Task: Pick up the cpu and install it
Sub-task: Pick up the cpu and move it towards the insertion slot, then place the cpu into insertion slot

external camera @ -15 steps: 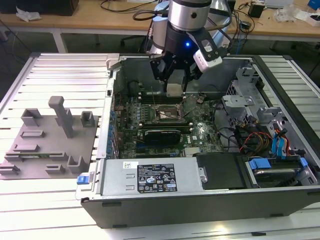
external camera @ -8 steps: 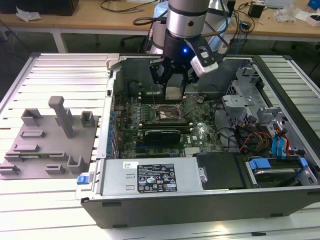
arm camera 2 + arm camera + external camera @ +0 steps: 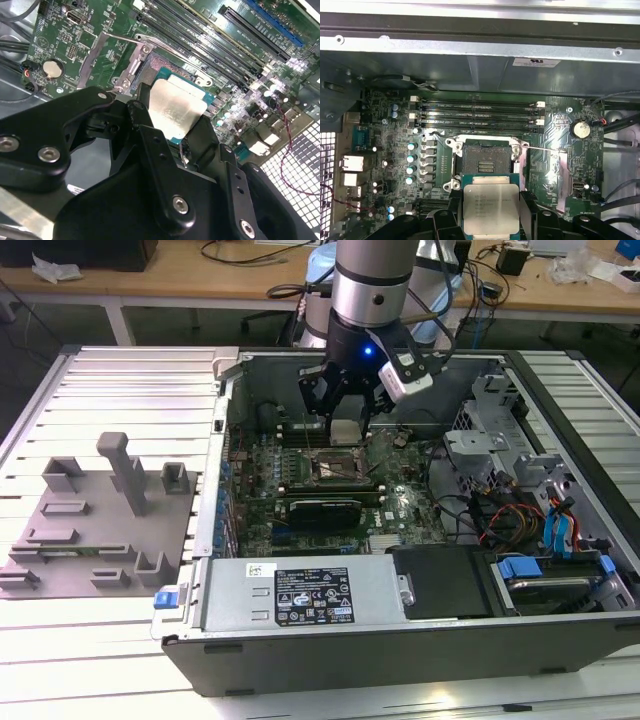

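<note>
Right now the cpu (image 3: 489,200) hangs level, metal top up, inside the computer case (image 3: 300,640) and close over the open socket (image 3: 486,157), not yet seated. The gripper (image 3: 490,215) pinches it by two opposite edges, which leaves its underside free and flat toward the socket.
</note>
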